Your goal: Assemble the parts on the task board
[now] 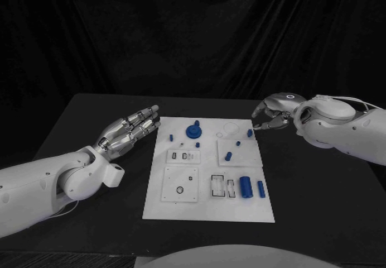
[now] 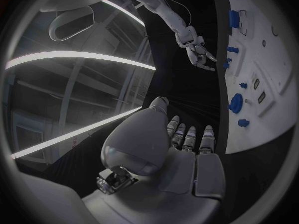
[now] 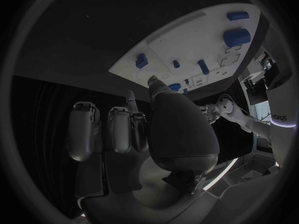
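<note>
On the black bench (image 1: 322,190) the white task board (image 1: 209,184) lies mid-bench with blue parts (image 1: 246,190) on it, the left robot hand (image 1: 129,133) beside its left edge with fingers straight and empty, the right robot hand (image 1: 272,116) curled at its far right corner by a small blue part (image 1: 250,133), though I cannot tell whether it pinches it.

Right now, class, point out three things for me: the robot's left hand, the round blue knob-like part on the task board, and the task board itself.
left hand (image 1: 129,132), head view, on the back of the hand.
round blue part (image 1: 194,132), head view, on its top face.
task board (image 1: 241,212), head view, on a bare patch near its near right corner.
</note>
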You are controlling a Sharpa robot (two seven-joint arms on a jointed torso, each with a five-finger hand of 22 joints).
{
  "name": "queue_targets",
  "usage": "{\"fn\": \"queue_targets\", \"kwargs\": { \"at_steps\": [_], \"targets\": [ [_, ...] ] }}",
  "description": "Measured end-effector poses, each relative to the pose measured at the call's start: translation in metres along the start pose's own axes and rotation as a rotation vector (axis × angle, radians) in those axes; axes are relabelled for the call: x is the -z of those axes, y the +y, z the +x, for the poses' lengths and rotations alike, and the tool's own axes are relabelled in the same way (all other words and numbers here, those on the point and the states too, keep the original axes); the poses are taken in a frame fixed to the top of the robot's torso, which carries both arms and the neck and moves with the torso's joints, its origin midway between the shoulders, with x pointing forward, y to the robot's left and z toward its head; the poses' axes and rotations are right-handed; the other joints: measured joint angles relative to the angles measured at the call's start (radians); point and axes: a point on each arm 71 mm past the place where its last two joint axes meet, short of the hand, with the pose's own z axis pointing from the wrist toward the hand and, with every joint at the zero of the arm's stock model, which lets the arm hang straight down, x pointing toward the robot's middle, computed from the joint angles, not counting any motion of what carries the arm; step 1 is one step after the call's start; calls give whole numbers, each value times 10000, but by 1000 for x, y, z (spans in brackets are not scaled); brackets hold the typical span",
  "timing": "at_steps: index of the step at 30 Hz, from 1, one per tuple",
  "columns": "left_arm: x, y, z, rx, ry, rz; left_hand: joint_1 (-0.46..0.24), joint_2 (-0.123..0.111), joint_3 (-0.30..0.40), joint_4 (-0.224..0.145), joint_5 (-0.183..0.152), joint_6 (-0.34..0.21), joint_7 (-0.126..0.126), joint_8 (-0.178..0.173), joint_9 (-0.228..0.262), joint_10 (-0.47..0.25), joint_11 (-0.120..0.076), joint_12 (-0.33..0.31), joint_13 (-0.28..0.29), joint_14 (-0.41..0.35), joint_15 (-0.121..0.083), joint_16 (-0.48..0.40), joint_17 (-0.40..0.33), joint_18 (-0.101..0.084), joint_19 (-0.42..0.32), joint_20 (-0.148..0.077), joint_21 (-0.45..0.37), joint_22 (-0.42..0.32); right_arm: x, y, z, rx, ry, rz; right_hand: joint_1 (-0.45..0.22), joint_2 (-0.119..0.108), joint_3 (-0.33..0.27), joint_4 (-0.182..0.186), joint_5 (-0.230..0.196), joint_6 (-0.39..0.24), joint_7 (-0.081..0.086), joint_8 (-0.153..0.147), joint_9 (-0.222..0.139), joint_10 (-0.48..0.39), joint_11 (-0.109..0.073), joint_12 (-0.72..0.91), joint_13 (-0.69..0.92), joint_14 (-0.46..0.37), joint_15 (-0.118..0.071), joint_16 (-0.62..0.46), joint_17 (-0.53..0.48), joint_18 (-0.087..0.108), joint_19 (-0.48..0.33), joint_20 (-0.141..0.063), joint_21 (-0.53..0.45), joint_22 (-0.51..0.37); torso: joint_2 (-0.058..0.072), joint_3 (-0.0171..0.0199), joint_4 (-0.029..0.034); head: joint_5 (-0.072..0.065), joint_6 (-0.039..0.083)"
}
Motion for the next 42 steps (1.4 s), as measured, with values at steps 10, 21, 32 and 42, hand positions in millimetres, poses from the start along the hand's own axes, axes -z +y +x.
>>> {"fn": "queue_targets", "kwargs": {
  "at_steps": [10, 21, 32, 42],
  "targets": [
    [1, 0, 0, 5, -5, -5, 39, -39, -1, 0, 36, 0, 0, 0, 0, 0, 0, 0, 0, 0, 0, 0, 0, -1, 0, 0, 0, 0, -2, 1, 11, -23, 43, 9, 38, -39, -45, 45, -46, -6, 115, -1, 0, 2, 98, 0, -1, 0, 0, -38, 0, 0, 0, 0, 0, -1, -5, -1, 4, 0, -18],
    [3, -1, -2, -6, -41, -17, 39, -39, -1, 1, 36, 0, 0, 0, 0, 0, 0, 0, 0, 0, 0, 0, 0, 0, 0, 0, 0, -1, -3, 1, 17, -42, -2, 7, 38, -38, -68, 67, -225, 110, 248, 0, 49, -3, 146, 0, -2, -8, 66, -38, 0, 1, 0, 0, 0, -2, -4, -2, 2, -29, -40],
    [3, -1, -2, 0, -41, -24, 39, -39, 1, -1, 36, 0, 0, 0, 0, 0, 0, 0, 0, 0, 0, 0, 0, 0, 0, 0, 0, -1, -6, 2, 28, -54, 83, 10, 280, -36, -68, 67, 237, 160, 266, -1, 130, -2, 217, 0, -3, -9, 65, -105, 0, 2, 36, 37, -37, -3, -11, -1, 1, -12, -44],
    [3, -1, -2, 10, -26, -31, 39, -39, 42, -42, 35, 0, 0, 0, 0, 0, 0, 0, 0, -1, -1, 0, 0, 0, 0, 0, 0, -1, -8, 2, 32, -39, 113, -26, 302, -11, -68, 67, 465, 231, 266, 37, 170, -2, 217, 0, -4, -9, 65, -105, 0, 3, 36, 37, -41, -4, -16, 0, -4, 0, -82]
  ]
}}
